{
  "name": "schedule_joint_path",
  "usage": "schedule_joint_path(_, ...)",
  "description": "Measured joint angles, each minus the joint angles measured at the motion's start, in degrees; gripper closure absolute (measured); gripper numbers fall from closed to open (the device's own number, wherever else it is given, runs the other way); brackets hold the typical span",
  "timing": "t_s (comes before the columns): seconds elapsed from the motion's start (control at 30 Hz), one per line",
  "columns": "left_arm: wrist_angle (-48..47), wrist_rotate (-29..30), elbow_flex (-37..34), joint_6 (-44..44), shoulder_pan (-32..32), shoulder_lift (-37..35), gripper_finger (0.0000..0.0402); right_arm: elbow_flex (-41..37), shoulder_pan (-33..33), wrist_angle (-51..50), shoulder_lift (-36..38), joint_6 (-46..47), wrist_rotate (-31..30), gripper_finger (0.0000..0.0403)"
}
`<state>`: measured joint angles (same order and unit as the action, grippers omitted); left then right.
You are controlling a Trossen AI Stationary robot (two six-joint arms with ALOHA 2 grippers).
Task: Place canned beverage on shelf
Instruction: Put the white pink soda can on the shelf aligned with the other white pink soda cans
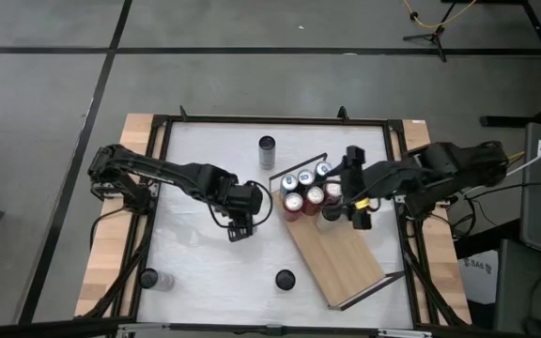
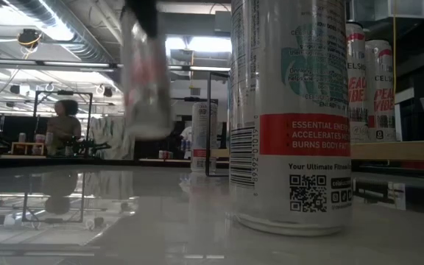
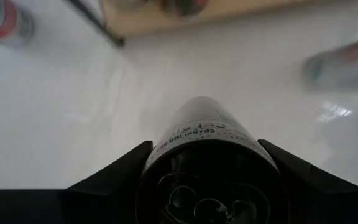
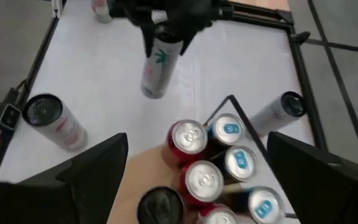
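I've got the left gripper clamped on a can, held off the white table just short of the shelf. To land it clean I'd keep it upright and aim for bare wood. The packed cans crowd the far end, where the right gripper hovers, jaws wide and empty.

The shelf lies slantwise on the right half of the table, with a cluster of cans standing on its far end. The right gripper hangs over that cluster. Left of the shelf, the left gripper holds a can above the tabletop. Single cans stand apart: one near the far edge, one at the near left corner, one near the front middle.
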<state>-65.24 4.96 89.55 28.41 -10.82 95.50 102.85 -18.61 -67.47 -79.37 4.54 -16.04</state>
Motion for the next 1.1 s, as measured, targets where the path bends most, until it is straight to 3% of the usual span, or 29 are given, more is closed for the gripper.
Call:
schedule_joint_path(0.43,7.4,-1.7,13.8,9.0,-2.4,1.7,0.016,0.0,0.0,-2.3,8.1,-3.4,0.1,0.0029)
schedule_joint_path(0.9,3.5,-3.1,39.6,-1.7,0.4,21.1,0.0159,0.0,-0.1,-4.4,10.8,-3.5,2.1,0.0029)
schedule_joint_path(1.1,0.5,-2.8,43.8,-3.5,2.0,26.8,0.0159,0.0,-0.1,-5.7,10.7,-3.5,2.2,0.0029)
